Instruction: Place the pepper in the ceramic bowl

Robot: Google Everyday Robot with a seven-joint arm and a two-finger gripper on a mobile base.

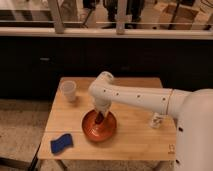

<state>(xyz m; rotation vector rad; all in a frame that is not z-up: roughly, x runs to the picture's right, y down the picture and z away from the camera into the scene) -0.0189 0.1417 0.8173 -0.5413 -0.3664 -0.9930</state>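
As one tool (101,115) hangs over one ceramic bowl (90,132), clamped on one pepper (102,119), one cup (68,91) nearby

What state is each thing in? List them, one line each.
pincer: shut on the pepper, down over the ceramic bowl.
pepper: gripped, hanging just over the bowl's inside.
ceramic bowl: upright on the table.
white cup: upright, apart from the bowl.
blue sponge: lying flat near the table's edge.

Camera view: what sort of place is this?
Probably an office or lab workspace: a small wooden table by a glass partition, cardboard boxes behind. The gripper holds the pepper over the bowl.
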